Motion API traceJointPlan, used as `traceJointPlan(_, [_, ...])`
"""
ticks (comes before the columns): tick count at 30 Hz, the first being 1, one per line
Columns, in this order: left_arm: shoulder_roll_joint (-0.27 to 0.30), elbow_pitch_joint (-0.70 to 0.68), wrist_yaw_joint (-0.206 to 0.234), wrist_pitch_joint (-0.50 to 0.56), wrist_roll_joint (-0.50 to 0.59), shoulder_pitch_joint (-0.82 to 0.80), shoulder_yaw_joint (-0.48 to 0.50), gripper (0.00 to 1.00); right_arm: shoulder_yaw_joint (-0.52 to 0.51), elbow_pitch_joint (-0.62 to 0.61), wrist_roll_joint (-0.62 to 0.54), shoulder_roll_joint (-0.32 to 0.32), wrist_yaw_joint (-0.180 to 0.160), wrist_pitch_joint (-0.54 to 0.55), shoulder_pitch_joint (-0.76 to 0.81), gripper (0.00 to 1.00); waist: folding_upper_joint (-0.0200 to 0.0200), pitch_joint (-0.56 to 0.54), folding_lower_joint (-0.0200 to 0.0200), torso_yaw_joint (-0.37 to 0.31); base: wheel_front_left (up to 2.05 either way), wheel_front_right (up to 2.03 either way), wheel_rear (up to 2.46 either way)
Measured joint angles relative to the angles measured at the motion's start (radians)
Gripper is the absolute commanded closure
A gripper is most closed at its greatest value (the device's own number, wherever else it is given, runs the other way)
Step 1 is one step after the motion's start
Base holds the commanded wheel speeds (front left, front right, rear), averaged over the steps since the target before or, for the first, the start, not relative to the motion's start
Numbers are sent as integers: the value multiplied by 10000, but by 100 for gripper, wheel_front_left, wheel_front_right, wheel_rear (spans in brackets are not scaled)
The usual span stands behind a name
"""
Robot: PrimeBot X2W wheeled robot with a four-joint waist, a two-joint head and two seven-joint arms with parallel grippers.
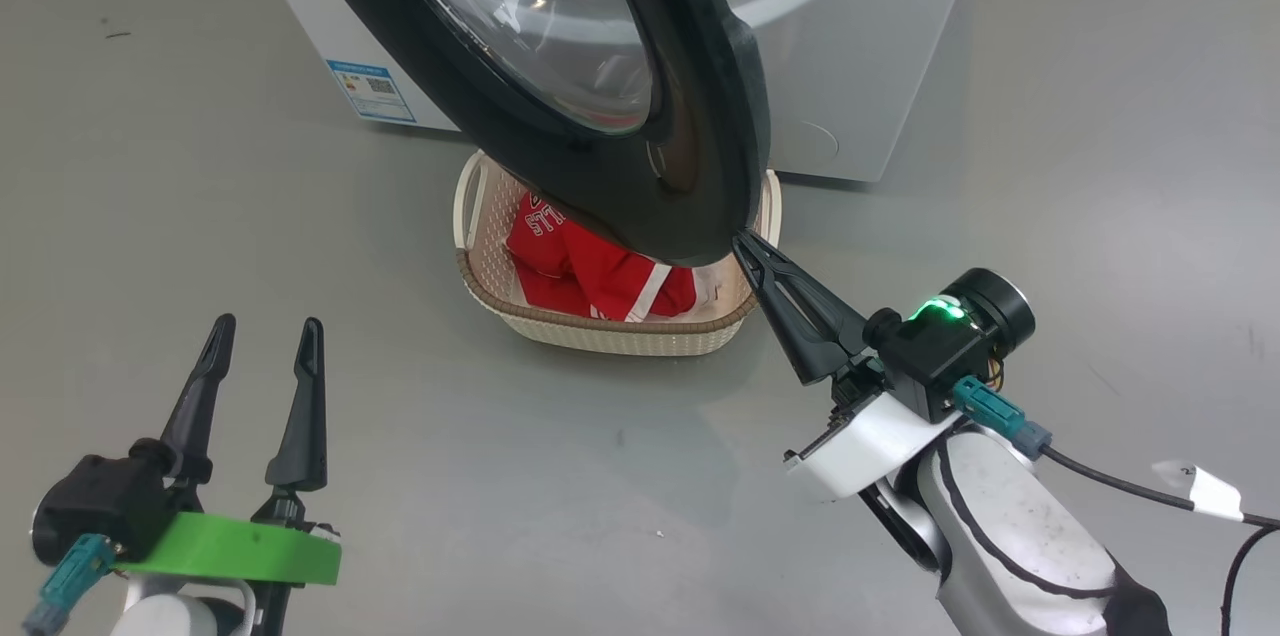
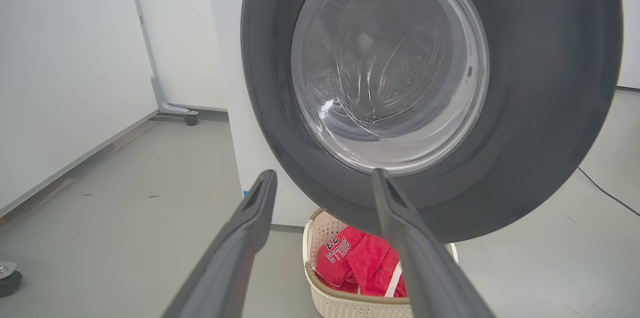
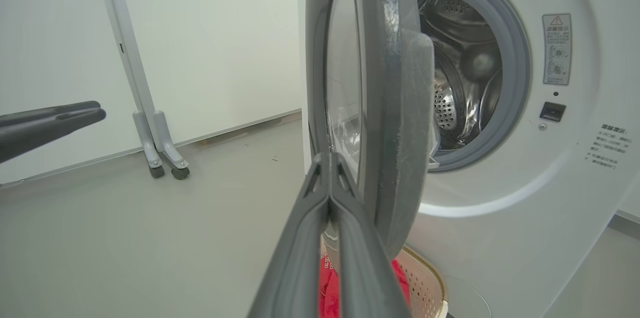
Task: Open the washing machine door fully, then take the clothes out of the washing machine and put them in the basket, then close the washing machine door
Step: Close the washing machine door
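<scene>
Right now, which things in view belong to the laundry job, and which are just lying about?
Job: washing machine door, open; washing machine; clothes in the basket; right tool, shut at the door's edge; left tool, open.
Lying about: wheeled panel stand; floor cable.

Left claw (image 1: 268,326): dark fingers (image 1: 300,406), green bracket (image 1: 240,548). Right claw (image 1: 743,239): white bracket (image 1: 870,436), green light (image 1: 940,309), teal connector (image 1: 985,406).

Only readable bit is white "BULLS" on the red clothes (image 2: 360,263), upside down. The blue label (image 1: 370,91) on the washer (image 1: 860,46) has a QR code, print too tiny. Same for the warning-triangle sticker (image 3: 556,48) and small print (image 3: 607,145) on its front.
</scene>
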Motion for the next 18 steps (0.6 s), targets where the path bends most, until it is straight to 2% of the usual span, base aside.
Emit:
traceJointPlan(7, [-119, 46, -4, 0, 8, -312, -48, 0, 495, 376, 79, -2, 0, 188, -817, 100, 0, 373, 0, 501, 0, 0, 0])
traceJointPlan(18, [-211, 84, -33, 0, 4, -556, -144, 0, 247, 1032, 420, -140, 0, 221, -1791, 100, 0, 1031, 0, 1149, 0, 0, 0])
